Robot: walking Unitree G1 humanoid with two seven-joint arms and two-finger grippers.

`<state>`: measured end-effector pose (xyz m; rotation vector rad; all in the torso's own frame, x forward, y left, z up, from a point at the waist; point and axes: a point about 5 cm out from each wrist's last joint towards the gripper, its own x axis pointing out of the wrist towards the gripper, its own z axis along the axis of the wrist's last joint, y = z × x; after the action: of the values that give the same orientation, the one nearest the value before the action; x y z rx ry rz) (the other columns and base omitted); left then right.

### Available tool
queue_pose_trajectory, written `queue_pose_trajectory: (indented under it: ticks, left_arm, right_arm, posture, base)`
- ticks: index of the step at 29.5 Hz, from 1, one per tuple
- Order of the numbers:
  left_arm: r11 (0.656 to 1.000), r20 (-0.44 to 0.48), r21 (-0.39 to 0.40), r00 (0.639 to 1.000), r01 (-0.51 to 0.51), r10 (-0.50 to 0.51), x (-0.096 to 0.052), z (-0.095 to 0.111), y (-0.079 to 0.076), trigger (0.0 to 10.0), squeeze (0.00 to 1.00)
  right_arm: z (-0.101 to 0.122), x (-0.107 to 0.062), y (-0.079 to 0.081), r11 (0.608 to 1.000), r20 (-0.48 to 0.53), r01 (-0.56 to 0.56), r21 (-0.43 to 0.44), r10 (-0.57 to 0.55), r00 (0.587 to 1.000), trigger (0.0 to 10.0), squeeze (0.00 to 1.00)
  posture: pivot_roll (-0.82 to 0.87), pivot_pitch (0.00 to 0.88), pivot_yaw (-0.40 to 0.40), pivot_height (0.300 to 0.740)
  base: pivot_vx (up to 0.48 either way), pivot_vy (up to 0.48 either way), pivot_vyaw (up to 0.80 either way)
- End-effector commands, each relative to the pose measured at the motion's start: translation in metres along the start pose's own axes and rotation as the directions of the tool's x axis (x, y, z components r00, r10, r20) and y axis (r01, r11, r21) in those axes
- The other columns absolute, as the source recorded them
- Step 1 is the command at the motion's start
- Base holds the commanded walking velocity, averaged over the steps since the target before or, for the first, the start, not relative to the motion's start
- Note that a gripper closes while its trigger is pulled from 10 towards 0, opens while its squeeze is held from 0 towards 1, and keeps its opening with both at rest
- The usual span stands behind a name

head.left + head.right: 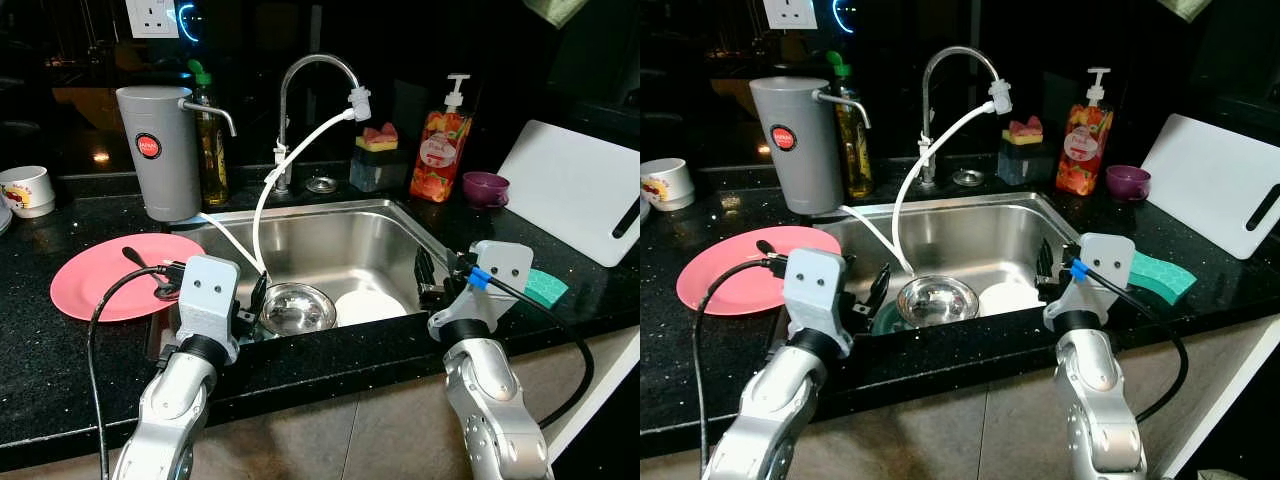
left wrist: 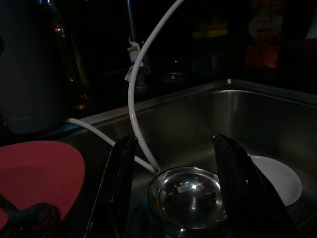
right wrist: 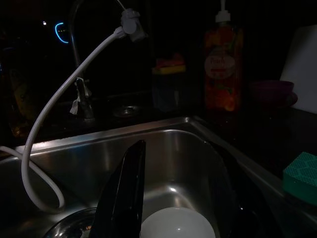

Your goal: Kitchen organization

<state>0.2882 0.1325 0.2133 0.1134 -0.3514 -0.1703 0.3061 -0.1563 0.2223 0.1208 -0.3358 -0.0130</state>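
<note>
Apparently at the reach-in step: left gripper (image 2: 173, 193) poised, fingers wide and empty, above the steel bowl (image 1: 297, 307) in the sink (image 1: 330, 240), right gripper (image 3: 176, 198) likewise wide over the white plate (image 1: 368, 305); next, lower and close on a rim.

1. Both eye views look forward and down from the head onto the sink (image 1: 400, 225).
2. The left wrist view looks closely along its fingers (image 2: 119, 183) at the steel bowl (image 2: 190, 196).
3. The right wrist view faces the faucet (image 3: 81, 59); both share the hose (image 3: 64, 94).
</note>
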Motion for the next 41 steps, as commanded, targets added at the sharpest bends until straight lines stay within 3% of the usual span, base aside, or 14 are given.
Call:
queue_pose_trajectory:
  ticks: [1, 41]
  left_arm:
    - [1.0, -0.004, 0.005, 1.0, 0.007, -0.007, 0.0002, -0.0013, -0.0012, 10.0, 0.0]
    - [1.0, -0.004, 0.006, 1.0, 0.007, -0.007, 0.001, -0.0011, -0.0006, 10.0, 0.0]
  right_arm:
    - [0.0018, 0.0001, -0.0009, 1.0, 0.011, 0.007, 0.001, -0.007, 1.0, 10.0, 0.0]
    - [0.0012, 0.0001, 0.0003, 1.0, 0.01, 0.008, 0.004, -0.008, 1.0, 10.0, 0.0]
  posture:
    - [0.11, 0.039, -0.046, 0.74]
    - [0.11, 0.04, -0.042, 0.74]
  base:
    - [0.0, 0.0, 0.0]
    - [0.0, 0.0, 0.0]
